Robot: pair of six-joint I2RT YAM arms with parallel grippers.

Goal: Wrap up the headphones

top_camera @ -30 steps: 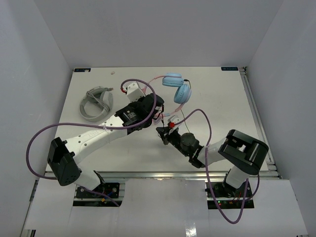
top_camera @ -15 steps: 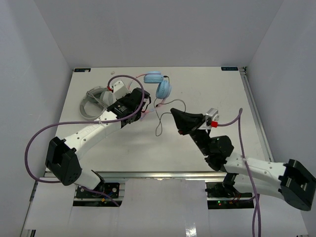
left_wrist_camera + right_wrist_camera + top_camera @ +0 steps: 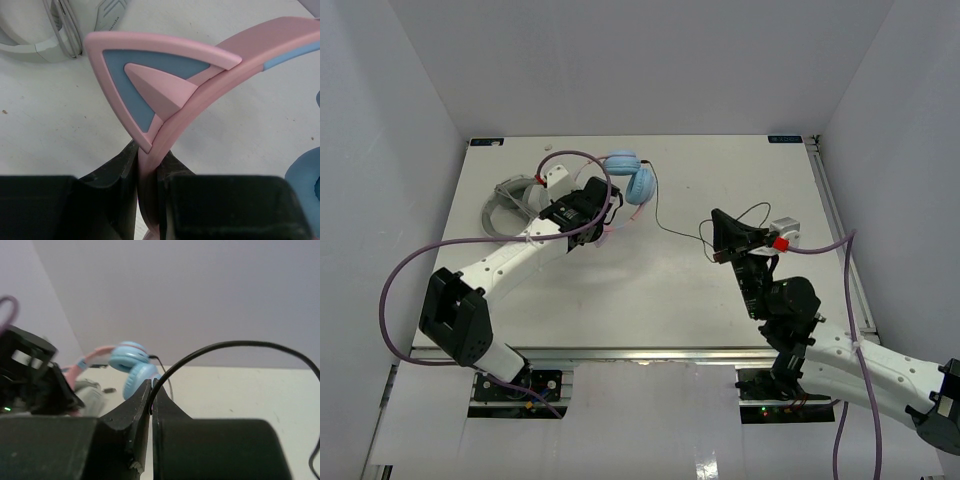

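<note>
Left gripper [image 3: 148, 167] clamped on the pink headband [image 3: 225, 55] of the headphones [image 3: 632, 178] — rear of the table [image 3: 650, 300], left of centre, near the grey band [image 3: 505, 210]. Right gripper [image 3: 151, 392] pinched shut on the black cable [image 3: 225, 344], mid-right. Markings on the grey band — too blurred to read.

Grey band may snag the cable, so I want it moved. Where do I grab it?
Probably grip the grey band on its outer curved strap, coming from above and the left. It lies on the table, and the left arm crowds its right side.
</note>
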